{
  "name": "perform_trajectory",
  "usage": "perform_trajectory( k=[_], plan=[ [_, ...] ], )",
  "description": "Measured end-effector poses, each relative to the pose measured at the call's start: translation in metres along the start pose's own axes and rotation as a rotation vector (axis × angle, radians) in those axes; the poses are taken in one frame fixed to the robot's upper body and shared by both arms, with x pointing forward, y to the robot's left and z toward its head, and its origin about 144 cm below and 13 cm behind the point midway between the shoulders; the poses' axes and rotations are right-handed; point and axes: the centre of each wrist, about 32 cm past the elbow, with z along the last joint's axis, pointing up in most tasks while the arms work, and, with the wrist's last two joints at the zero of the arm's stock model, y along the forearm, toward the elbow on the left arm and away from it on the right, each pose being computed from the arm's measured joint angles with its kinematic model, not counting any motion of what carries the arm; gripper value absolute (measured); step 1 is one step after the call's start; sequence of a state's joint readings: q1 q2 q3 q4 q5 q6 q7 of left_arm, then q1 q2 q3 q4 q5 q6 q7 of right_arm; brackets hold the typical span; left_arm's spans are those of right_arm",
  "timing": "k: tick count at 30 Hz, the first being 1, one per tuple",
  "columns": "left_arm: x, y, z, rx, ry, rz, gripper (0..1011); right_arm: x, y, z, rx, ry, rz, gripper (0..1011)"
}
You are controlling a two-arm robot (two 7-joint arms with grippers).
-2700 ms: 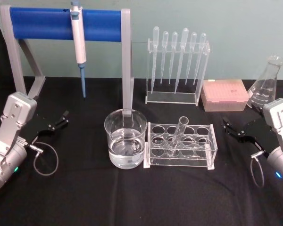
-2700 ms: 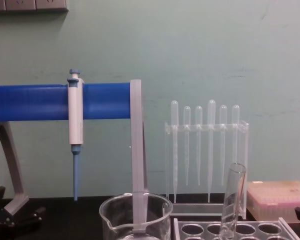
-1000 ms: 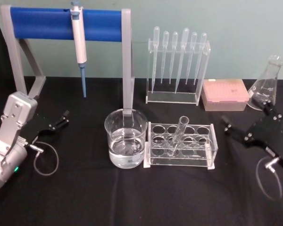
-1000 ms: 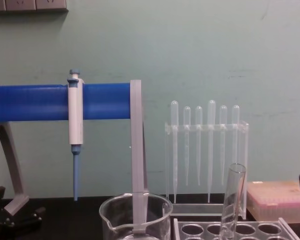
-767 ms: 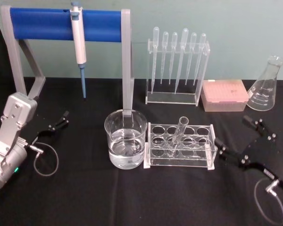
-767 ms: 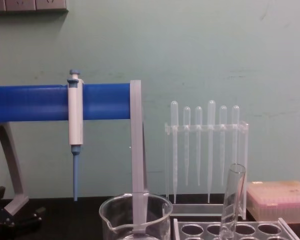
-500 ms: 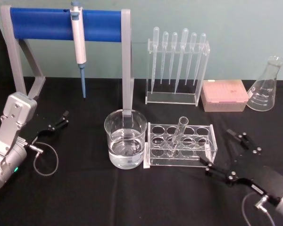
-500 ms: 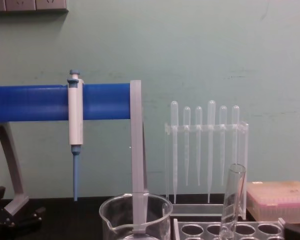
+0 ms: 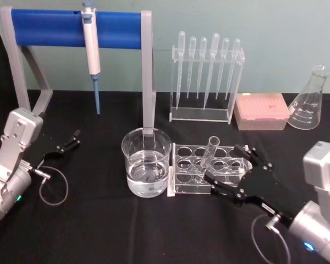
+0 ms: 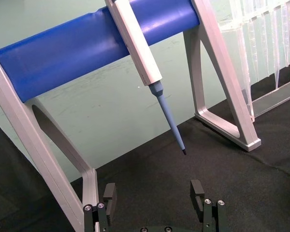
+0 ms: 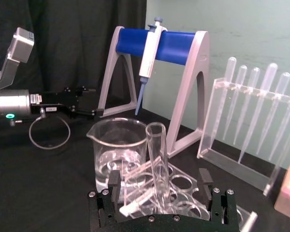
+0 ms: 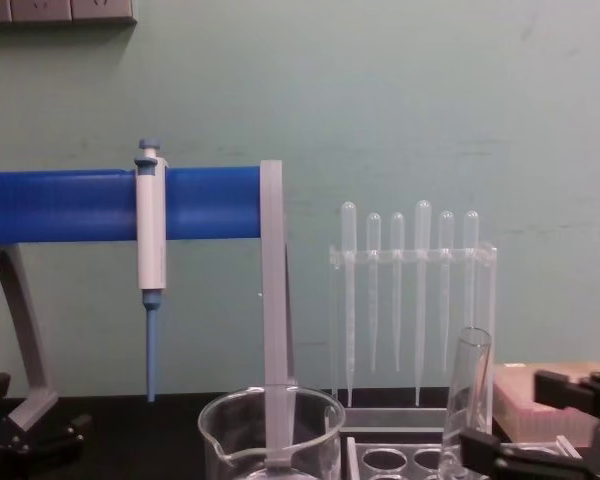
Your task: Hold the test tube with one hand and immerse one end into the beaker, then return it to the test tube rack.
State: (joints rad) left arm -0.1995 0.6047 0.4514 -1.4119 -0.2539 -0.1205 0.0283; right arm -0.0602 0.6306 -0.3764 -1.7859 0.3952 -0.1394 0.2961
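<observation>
Head view: the right claw (image 9: 223, 163), spread wide, brackets the test tube (image 9: 208, 157), which leans in the rack (image 9: 181, 191) beside the beaker (image 9: 147, 165). It seems not to touch yet. This is the reach; the next move is to close on the glass and lift straight up. The left claw (image 9: 67, 142) sits parked and wide at the left of the worktop (image 9: 99, 231).

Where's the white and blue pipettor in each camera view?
Head: pipettor upper left, hanging on the blue bar.
Chest: pipettor left of centre, upright.
Left wrist: pipettor slanting across the blue bar.
Right wrist: pipettor beyond the beaker.
Shared landmark: the blue bar.
</observation>
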Motion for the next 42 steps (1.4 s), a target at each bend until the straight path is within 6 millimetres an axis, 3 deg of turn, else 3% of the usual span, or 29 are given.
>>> perform_trajectory(
  k=[14, 32, 42],
  plan=[
    [0.0, 0.0, 0.0, 0.0, 0.0, 0.0, 1000, 0.004, 0.038, 0.003, -0.005, -0.01, 0.0, 1003],
    [0.0, 0.0, 0.0, 0.0, 0.0, 0.0, 1000, 0.0, 0.047, 0.002, -0.029, 0.018, -0.016, 1003],
    [0.0, 0.0, 0.0, 0.0, 0.0, 0.0, 1000, 0.0, 0.046, 0.002, -0.026, 0.017, -0.015, 788]
  ],
)
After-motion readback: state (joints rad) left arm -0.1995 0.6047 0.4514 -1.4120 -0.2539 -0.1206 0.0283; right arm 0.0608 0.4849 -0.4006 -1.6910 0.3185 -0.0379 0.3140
